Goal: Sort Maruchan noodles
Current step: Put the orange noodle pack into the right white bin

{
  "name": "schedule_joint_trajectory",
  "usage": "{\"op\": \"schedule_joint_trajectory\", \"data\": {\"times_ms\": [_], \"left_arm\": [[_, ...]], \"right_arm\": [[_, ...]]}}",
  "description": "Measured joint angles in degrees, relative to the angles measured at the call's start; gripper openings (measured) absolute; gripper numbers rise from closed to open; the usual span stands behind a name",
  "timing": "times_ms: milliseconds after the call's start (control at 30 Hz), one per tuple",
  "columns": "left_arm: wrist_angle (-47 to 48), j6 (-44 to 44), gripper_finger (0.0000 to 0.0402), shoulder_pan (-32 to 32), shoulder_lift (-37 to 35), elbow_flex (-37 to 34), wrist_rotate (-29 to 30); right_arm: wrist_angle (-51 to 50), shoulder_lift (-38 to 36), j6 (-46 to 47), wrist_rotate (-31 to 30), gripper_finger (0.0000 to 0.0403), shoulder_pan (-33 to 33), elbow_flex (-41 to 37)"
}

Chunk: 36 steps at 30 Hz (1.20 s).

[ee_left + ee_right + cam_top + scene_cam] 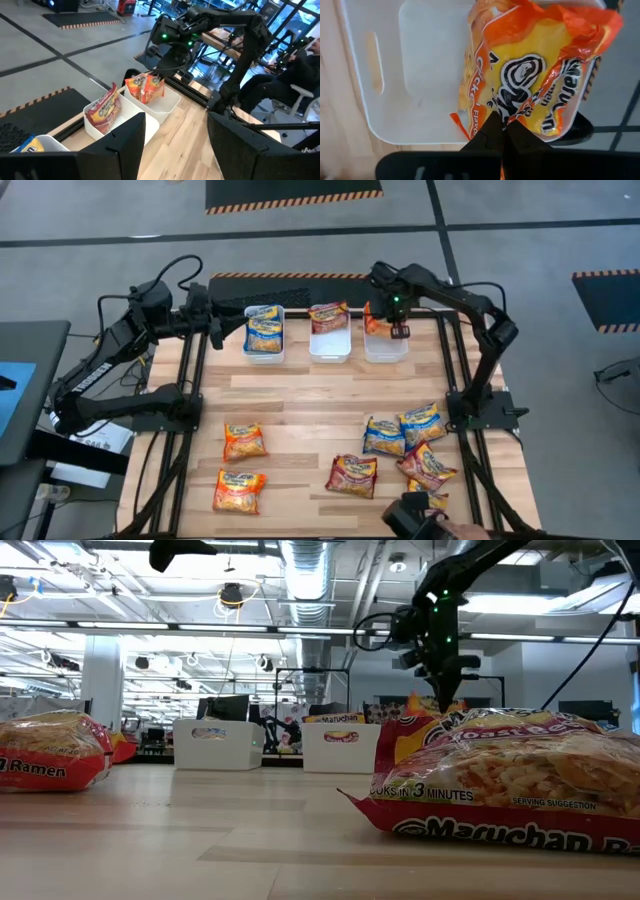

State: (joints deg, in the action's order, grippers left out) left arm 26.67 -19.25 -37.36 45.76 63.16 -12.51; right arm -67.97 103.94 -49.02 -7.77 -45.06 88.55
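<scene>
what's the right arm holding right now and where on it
The right pincer is shut on an orange noodle packet, pinching its edge, over the right-hand bin.

Orange packet over the bin

The right gripper pinches 1 orange noodle packet above a white bin.

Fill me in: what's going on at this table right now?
The right gripper, jaws shut, holds a glossy orange plastic noodle packet over the right-hand white rectangular plastic bin, apparently dropping it in. The middle white bin holds a maroon packet, the left white bin two blue ones. The left gripper waits open beside the bins. Other packets lie unsorted on the wooden table.
</scene>
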Motion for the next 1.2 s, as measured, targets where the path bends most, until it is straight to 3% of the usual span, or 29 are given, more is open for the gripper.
{"op": "schedule_joint_trajectory", "data": {"times_ms": [233, 567, 833, 1200], "left_arm": [[0.0, -0.06, 0.0199, 0.0, 0.0, -0.01, -1.41], [0.0, -0.05, 0.0199, 0.0, 0.0, 0.0, -2.05], [0.0, -0.05, 0.0199, 0.0, 0.0, 0.0, -2.1], [0.02, -0.55, 0.0199, 0.0, 0.0, 0.0, -1.72]], "right_arm": [[-0.67, 3.2, 4.46, -5.32, 0.001, 0.0, 0.0], [0.97, 4.22, 7.63, -5.67, 0.0046, 0.86, 0.0], [2.95, 4.22, 9.34, -6.5, 0.0099, 1.9, 0.0], [3.68, 3.18, 11.68, -16.15, 0.0207, 2.66, 0.0]]}}
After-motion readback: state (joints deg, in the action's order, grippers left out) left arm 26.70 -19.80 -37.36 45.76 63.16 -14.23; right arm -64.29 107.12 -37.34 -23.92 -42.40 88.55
